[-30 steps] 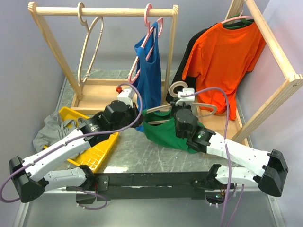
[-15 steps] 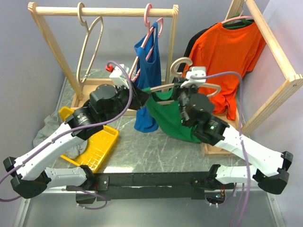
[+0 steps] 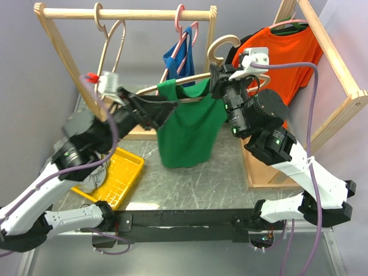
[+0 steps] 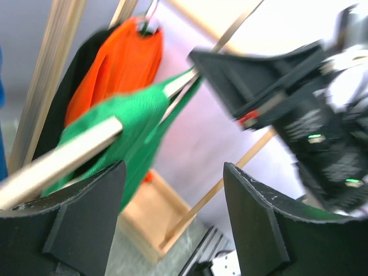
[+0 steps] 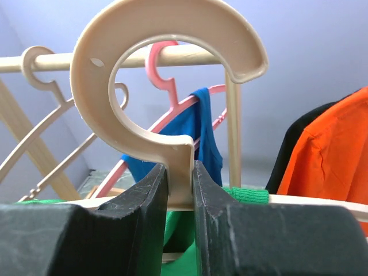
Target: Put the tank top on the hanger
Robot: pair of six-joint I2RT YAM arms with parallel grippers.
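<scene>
The green tank top (image 3: 187, 126) hangs in the air from the pale beige hanger (image 3: 172, 86), both shoulders over its arms. My right gripper (image 3: 219, 77) is shut on the hanger's neck just under the round hook (image 5: 172, 34); in the right wrist view its jaws (image 5: 179, 172) pinch that neck, with green cloth (image 5: 247, 195) behind. My left gripper (image 3: 171, 106) is at the top's left shoulder, open. In the left wrist view nothing lies between its fingers (image 4: 172, 172); the hanger arm (image 4: 63, 155) and the tank top (image 4: 126, 115) pass above the left finger.
A wooden rack (image 3: 123, 12) at the back carries a bare beige hanger (image 3: 109, 52) and a pink hanger with a blue tank top (image 3: 178, 60). An orange T-shirt (image 3: 276, 63) hangs on the right rack. A yellow basket (image 3: 118, 172) and a grey garment (image 3: 92, 181) lie at the left.
Both arms rose and carried the hanger and green top up off the table. The left gripper opened and let go of the top's shoulder. The right gripper stayed shut on the hanger.
</scene>
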